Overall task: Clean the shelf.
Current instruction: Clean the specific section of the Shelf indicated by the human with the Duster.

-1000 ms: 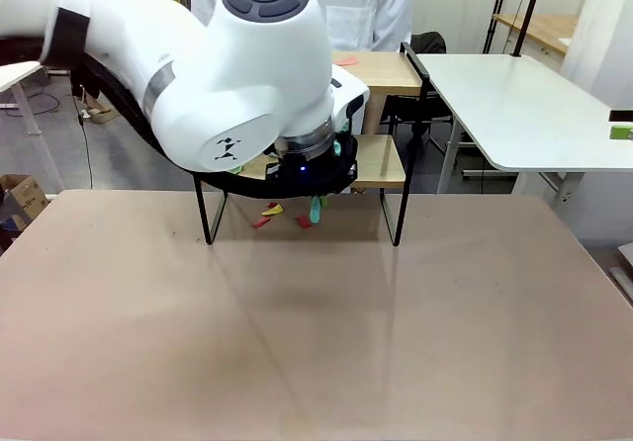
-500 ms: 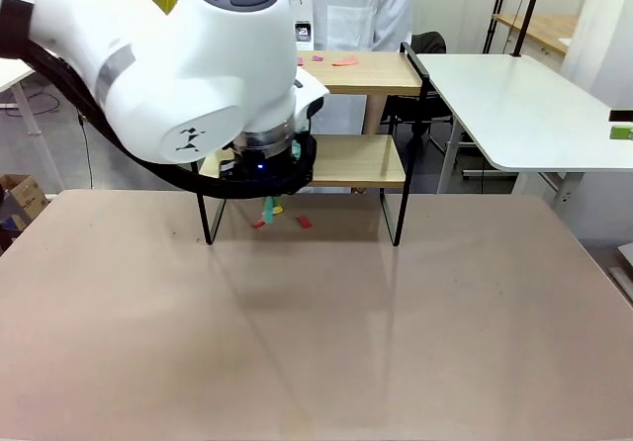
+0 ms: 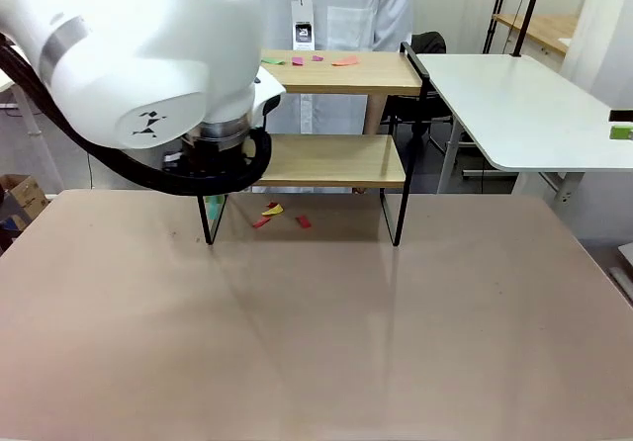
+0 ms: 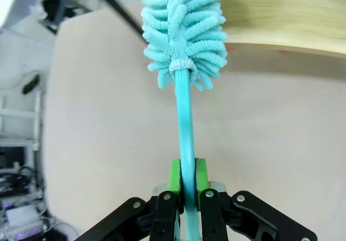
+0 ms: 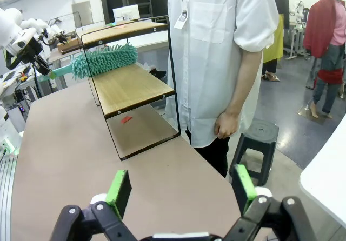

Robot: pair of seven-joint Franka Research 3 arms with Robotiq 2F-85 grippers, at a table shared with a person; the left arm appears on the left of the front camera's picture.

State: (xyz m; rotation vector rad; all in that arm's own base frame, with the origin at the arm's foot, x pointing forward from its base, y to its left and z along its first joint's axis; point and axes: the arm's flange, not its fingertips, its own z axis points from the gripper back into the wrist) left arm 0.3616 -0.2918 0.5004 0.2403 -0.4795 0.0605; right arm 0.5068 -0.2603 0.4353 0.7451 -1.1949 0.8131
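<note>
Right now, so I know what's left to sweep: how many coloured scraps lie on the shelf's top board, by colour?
Green scrap: 1
Pink scraps: 2
Orange scrap: 1
Total on the shelf: 4

The shelf (image 3: pixel 336 160) stands upright at the far side of the table (image 3: pixel 316 342): two light wooden boards in a thin black frame. Coloured scraps (image 3: pixel 345 61) dot its top board.
</note>
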